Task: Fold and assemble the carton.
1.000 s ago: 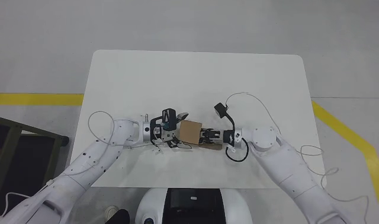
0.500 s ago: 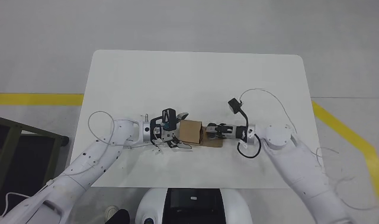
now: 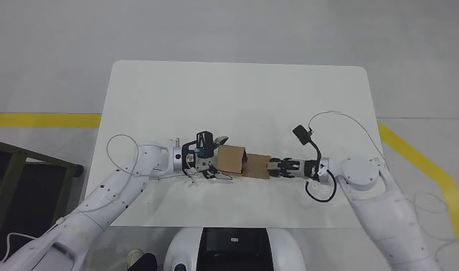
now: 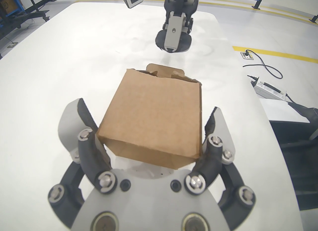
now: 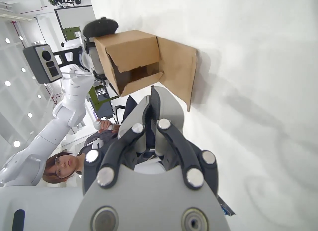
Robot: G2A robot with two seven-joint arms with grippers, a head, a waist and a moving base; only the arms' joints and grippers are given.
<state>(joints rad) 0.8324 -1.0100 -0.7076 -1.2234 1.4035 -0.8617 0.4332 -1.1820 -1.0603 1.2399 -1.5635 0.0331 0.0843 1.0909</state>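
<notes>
Straddling the carton [image 4: 154, 112] with the open left jaws, one finger [image 4: 84, 127] beside each side wall of the closed near end, likely to anchor it so that a push at the other end folds card rather than slides the whole box

Lying on its side on the desk [image 3: 237, 92], near the robot's edge and about midway across, with the long axis running from one arm toward the other

Farther along, open at the far end [image 5: 134, 73], with ragged inner edges and a dim hollow inside

Beyond that mouth, one broad flap [image 5: 177, 73] swung outward, lying along the desk or close above it, hinged on the desk side of the mouth and not yet folded shut

Holding the right jaws pressed together on nothing just past the flap's free edge, tips aimed at the mouth, near the flap but apart from it; seemingly closed on purpose, as a narrow blunt wedge for getting under the flap and tipping it up, or for poking side tabs inward

Judged as mid-task: body squared up, far end unsealed

Next, probably, lifting the flap and tucking it in, taking care not to crush a wall or shove the carton out from between the left jaws
</notes>
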